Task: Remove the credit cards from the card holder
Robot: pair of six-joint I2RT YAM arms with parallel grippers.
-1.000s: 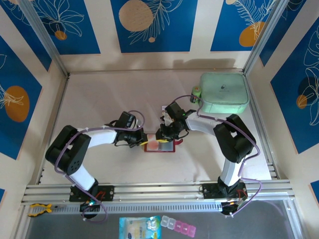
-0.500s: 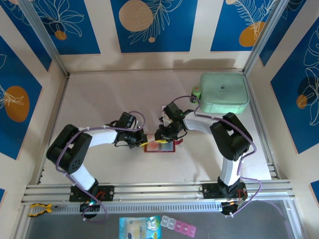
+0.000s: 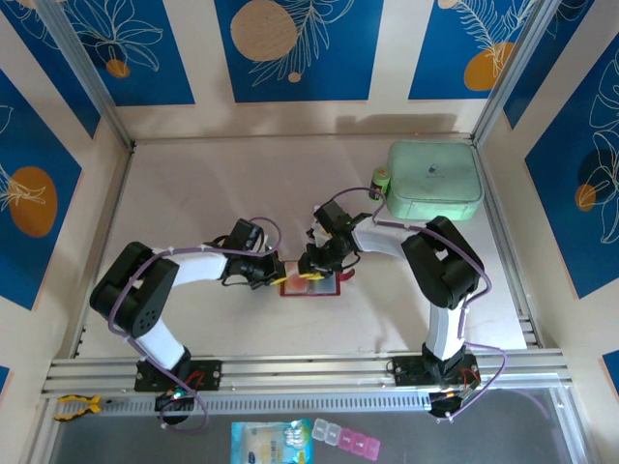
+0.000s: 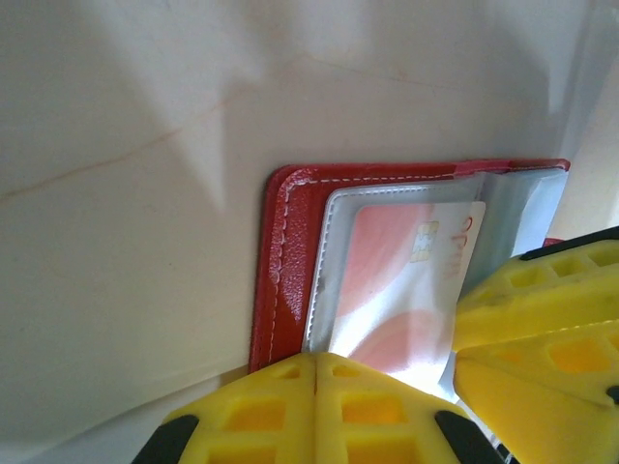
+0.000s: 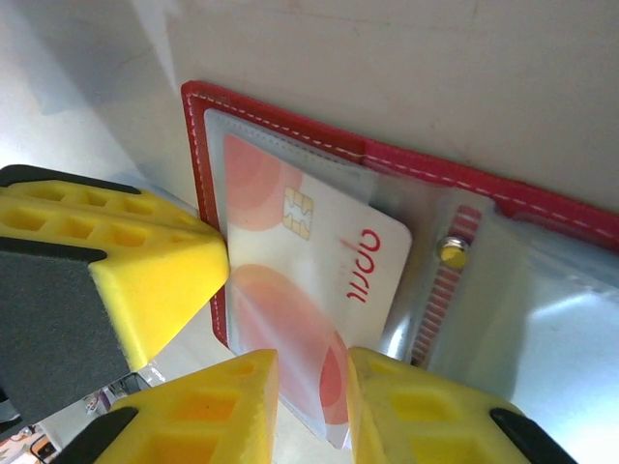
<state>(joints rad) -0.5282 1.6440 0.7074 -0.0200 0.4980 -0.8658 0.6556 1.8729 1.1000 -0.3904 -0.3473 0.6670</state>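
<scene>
Over the last second the right arm's elbow had swung a little to the left, and the right claw (image 3: 313,261) had crept slightly left over the card holder (image 3: 311,285). The holder itself had not shifted on the table (image 3: 213,184), and the left arm had hardly stirred.

The holder lay open and flat at mid-table, between the two claws. In the right wrist view a credit card (image 5: 309,280) stood part-way out of its clear pocket (image 5: 522,319). Its free corner ran down between the right claw's fingers, which were not yet clamped on it. The left claw (image 4: 317,391) had its fingers together, their tips set on the holder's edge as a hold-down.

The step in hand seemed to be drawing this card free. It would go best as a slow pull in the plane of the card, straight out of the pocket's mouth, so the film would not drag the holder along. The left claw needed to press firmly throughout. The grip would be on a corner only, so a slip was the main risk.
</scene>
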